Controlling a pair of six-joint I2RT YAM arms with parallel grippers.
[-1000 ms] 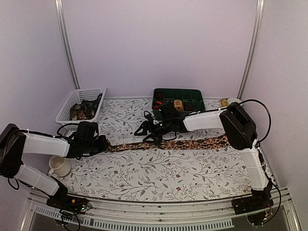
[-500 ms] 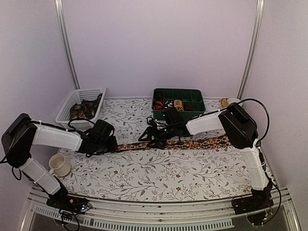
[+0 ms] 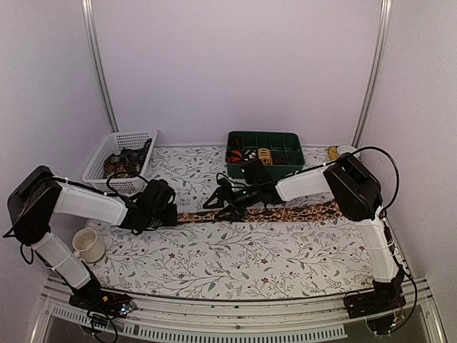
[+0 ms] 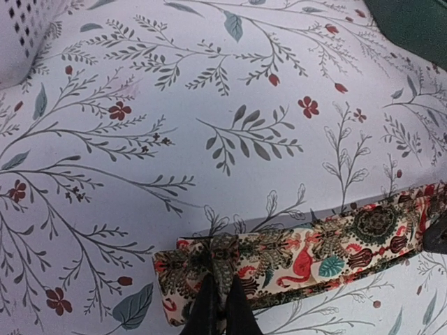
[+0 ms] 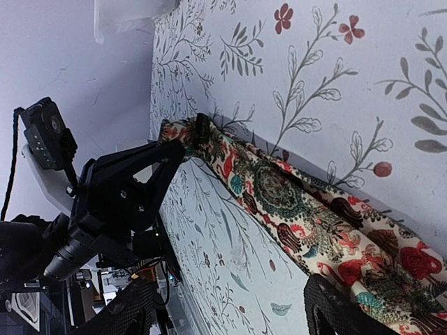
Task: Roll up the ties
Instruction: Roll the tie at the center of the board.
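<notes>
Barely begun on this tie [image 3: 285,213], stretched flat across counter [image 3: 235,257]: left end, 1 fold turned, clenched in left jaws, right jaws released over mid-length, whole roll left, more ties [image 3: 127,161] in basket [image 3: 96,168].

Long, narrow dark-brown fabric tie [image 3: 285,213] with reddish-cream floral print, stretched left to right across the tabletop [image 3: 235,257], left end pinched between left fingers [image 4: 209,307].

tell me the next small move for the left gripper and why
Probably open the left gripper to let go of the pinched end of the tie, already folded over itself. It is shut on that end, the rest of the tie lies flat and unrolled, and the right gripper hangs open over it.
</notes>
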